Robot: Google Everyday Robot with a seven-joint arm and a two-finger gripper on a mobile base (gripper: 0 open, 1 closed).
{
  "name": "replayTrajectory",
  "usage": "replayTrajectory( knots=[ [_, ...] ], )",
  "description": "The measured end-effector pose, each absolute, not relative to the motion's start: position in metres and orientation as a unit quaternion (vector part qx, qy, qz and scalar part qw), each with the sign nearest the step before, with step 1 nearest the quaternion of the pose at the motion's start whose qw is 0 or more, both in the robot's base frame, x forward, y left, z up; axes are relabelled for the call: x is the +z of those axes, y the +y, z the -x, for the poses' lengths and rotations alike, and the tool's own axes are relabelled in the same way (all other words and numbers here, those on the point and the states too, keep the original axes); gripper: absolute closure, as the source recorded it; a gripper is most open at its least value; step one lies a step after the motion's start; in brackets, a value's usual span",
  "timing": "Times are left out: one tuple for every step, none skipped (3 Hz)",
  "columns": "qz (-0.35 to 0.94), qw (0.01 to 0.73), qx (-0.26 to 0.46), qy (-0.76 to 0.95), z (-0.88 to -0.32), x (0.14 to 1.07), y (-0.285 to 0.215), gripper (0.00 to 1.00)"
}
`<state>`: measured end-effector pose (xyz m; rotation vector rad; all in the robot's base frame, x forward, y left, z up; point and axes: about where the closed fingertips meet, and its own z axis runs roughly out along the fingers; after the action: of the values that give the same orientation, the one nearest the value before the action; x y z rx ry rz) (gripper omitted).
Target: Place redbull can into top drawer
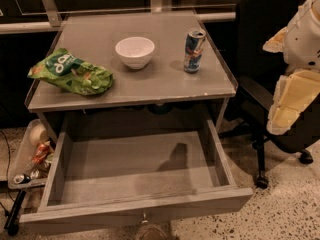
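The redbull can (193,51), slim, blue and silver, stands upright on the right side of the grey tabletop (165,81). Below it the top drawer (135,206) is pulled wide open, and nothing lies inside it. Its small knob (145,218) shows at the front centre. My gripper (286,115), white and pale yellow, hangs at the right edge of the view beside the table, over the black chair. It is well to the right of the can, apart from it and from the drawer, and holds nothing that I can see.
A white bowl (135,51) stands mid-table, left of the can. A green chip bag (72,73) lies at the table's left front. A black office chair (265,34) stands right of the table. A tray of trash with crushed cans (30,159) sits low on the left.
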<state>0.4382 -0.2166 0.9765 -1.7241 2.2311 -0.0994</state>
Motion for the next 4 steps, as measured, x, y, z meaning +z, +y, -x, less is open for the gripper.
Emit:
replayTrajectory(
  knots=[
    [0.603,0.159,-0.035,0.781,-0.438,0.976,-0.217,0.0],
    [0.599,0.179,-0.038,0.779,-0.446,0.973,-0.213,0.0],
    [0.58,0.203,-0.029,0.789,-0.484,0.957,-0.209,0.0],
    [0.554,0.213,-0.014,0.805,-0.534,0.925,-0.212,0.0]
  ],
)
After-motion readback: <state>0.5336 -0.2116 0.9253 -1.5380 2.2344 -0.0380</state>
